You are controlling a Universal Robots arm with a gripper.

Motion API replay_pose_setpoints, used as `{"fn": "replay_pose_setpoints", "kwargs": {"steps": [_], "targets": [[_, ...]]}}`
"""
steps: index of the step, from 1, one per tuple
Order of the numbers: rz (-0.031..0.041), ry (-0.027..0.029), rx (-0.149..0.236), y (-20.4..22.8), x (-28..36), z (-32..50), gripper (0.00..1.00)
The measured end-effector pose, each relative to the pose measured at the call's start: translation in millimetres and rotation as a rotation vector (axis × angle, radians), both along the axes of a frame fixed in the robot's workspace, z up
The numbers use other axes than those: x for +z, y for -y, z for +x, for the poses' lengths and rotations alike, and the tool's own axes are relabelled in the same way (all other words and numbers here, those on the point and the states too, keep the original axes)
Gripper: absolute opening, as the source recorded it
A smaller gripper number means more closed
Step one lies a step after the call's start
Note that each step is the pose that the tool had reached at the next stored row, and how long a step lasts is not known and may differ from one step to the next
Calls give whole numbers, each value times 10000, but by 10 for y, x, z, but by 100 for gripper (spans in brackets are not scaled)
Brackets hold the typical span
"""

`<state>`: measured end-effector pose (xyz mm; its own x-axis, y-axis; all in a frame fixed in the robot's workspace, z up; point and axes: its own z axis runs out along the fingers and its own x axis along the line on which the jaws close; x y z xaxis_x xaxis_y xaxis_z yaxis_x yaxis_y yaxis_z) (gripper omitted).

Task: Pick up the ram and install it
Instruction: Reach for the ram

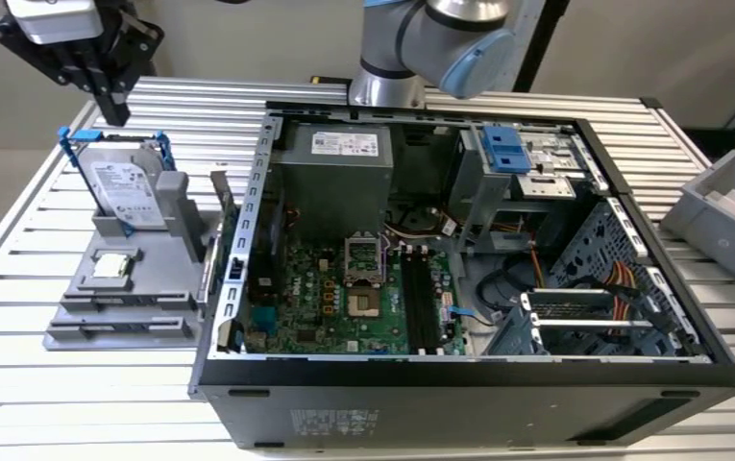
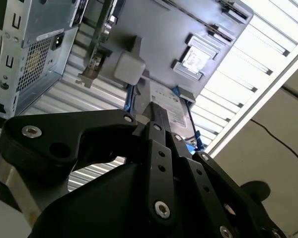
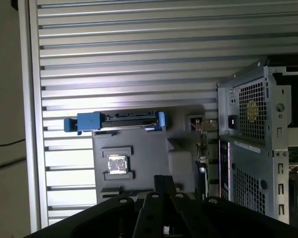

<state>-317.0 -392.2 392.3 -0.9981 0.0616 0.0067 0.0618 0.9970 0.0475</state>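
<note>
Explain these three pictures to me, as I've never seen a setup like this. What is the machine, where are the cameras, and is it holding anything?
This is one robot arm ending in a black gripper. The exterior view looks over a slatted metal table. Both wrist views come from cameras on the arm, looking past the gripper. On the table sit an open computer case and, at the exterior view's left, a grey holder. The holder carries a hard drive in a blue frame, a small square chip and, probably, an expansion card on edge beside the case. The gripper hangs above the holder, shut and empty.
</note>
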Motion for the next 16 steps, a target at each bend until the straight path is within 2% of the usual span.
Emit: {"fn": "replay_pose_setpoints", "kwargs": {"steps": [9, 16], "targets": [[0, 0, 70, 0, 0, -124, 0], [0, 0, 121, 0, 0, -147, 0]]}}
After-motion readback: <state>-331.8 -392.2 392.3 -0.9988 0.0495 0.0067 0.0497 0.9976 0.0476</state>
